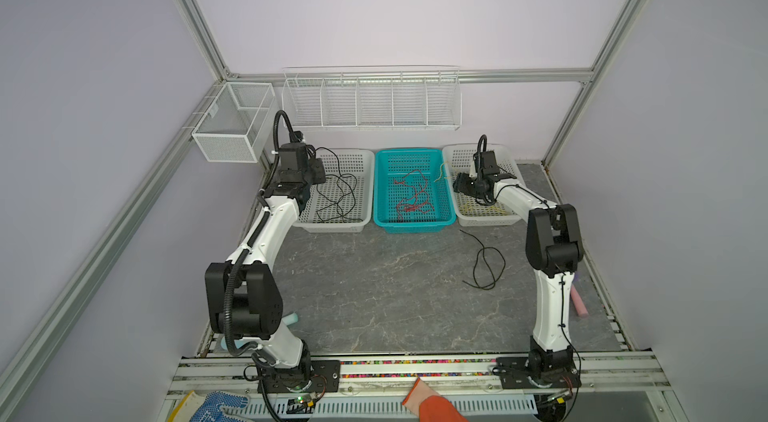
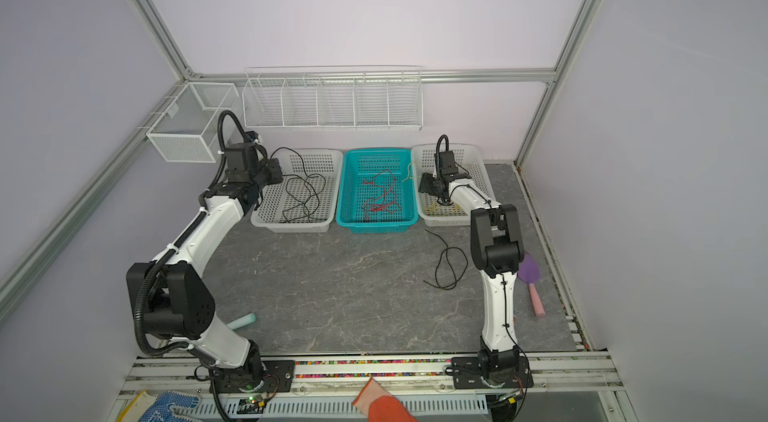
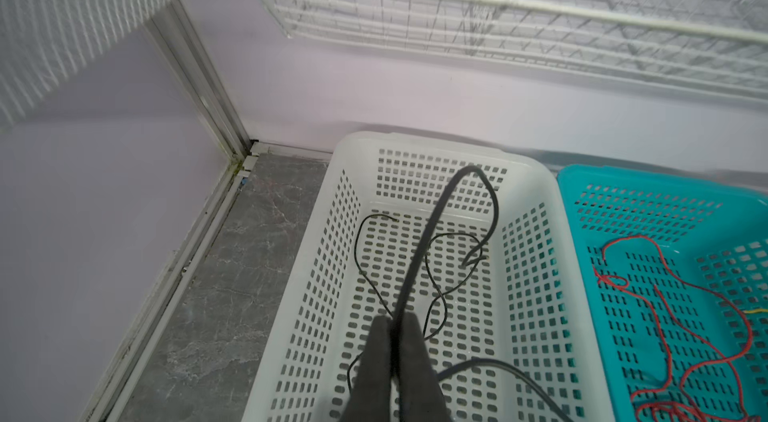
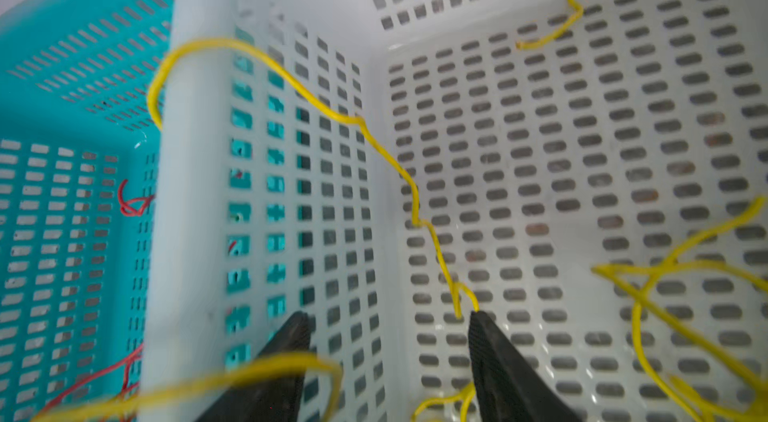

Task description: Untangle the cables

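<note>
Okay, left gripper [image 3: 392, 318] is pressed tight on a black cable [image 3: 432, 216], pinching it above the left basket [image 3: 415, 141]. The strand arches up from the jaws and drops back onto the basket floor among more black loops.

Right gripper [image 4: 388, 316] is down inside the right basket [image 4: 183, 200], jaws spread, nothing pinched. A yellow cable [image 4: 390, 154] runs right up to one fingertip, and more yellow lies around it. That strand loops over the rim toward the teal basket [image 1: 380, 191], where the red cables [image 1: 415, 191] sit on their own.

I read this as the sorting stage, nearly done: black left, red middle, yellow right. One loose cable [image 1: 488, 266], black, lies coiled on the table [image 1: 374, 295] near the right arm, just in front of the right basket.

Next, I'd part the left jaws and let the black strand fall. The right needs to draw that overhanging yellow loop fully inside, gently, since it could snag on the rim. Then the coil on the table needs fetching.
</note>
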You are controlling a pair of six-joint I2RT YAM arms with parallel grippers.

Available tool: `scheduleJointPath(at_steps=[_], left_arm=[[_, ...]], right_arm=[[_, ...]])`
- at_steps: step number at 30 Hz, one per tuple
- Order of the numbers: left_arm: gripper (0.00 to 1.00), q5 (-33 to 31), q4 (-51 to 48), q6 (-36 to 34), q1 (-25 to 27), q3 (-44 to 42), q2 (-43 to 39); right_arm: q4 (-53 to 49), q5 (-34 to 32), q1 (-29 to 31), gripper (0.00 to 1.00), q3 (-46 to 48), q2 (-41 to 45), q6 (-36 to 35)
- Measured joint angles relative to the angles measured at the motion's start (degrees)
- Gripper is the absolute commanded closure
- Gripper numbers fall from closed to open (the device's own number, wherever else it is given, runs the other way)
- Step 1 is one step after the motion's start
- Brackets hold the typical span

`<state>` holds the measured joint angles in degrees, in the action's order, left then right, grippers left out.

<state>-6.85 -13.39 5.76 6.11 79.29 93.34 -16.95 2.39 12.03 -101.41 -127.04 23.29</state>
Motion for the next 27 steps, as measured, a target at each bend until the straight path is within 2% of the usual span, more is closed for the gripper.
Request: scheduleJointPath(at_steps=[9,14,19,22,27], left_arm=[[1.00,-0.4,-0.2,0.7,0.0,0.6,-3.0],[1.00,0.5,0.1,1.5,-0.1,2.1,-5.3],[1.00,1.4,0.0,2.8,-0.1,1.4,-5.4],[1.00,2.0,-0.2,3.2,-0.1,0.2,-5.2],[1.00,2.7,-0.6,3.2,-0.1,-1.2,-4.3]], right_arm=[[-1.4,-0.7,-1.5,0.40,-18.8,-13.9,-2.1],[-2.1,-1.3,-2.6,0.43,-21.0,-17.0,-2.4],[-4.1,-1.3,-2.7,0.70,-27.1,-20.0,-3.0],[-4.5,-1.5,-2.7,0.81,-27.4,-20.1,-3.0],[-2.2,-1.7,-3.0,0.92,-21.9,-18.0,-2.5]])
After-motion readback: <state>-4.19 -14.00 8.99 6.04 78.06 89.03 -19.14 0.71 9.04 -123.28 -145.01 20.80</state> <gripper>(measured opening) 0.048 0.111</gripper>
